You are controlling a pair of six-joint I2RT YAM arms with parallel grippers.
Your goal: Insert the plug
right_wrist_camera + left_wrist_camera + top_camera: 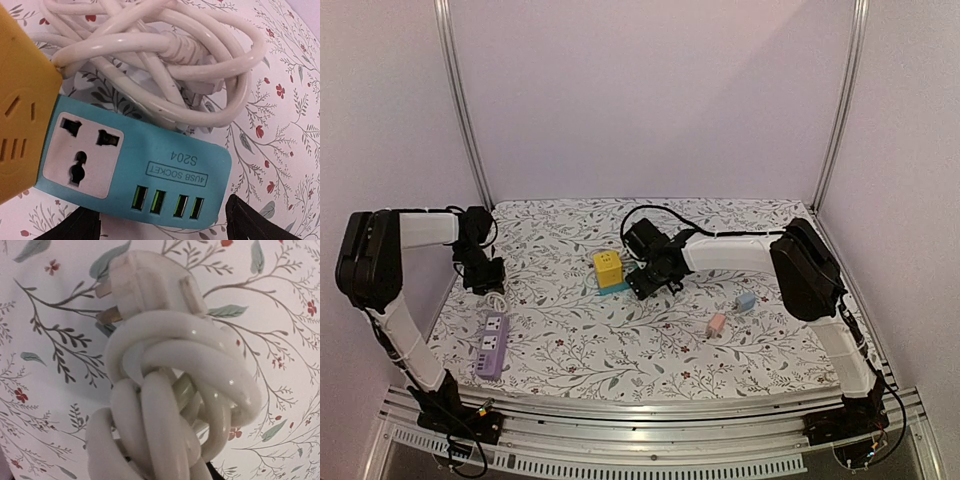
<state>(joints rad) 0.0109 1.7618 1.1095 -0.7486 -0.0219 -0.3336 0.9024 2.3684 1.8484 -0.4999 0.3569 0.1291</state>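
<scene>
**A:** Where's the plug rn?

**B:** Far left, tight to the counter edge by the wall. The left claw is clenched on the coiled cord. The plug tops that coil, prongs pointing left. Only the left wrist cam shows that.

**A:** Room to move?

**B:** The purple power strip hugs the front-left edge, then there's open floral cloth up to the teal socket block mid-counter. The right claw hangs released just over it. Its cam shows USB ports plus a tangled white cord, the ports not visible from overhead.
</scene>
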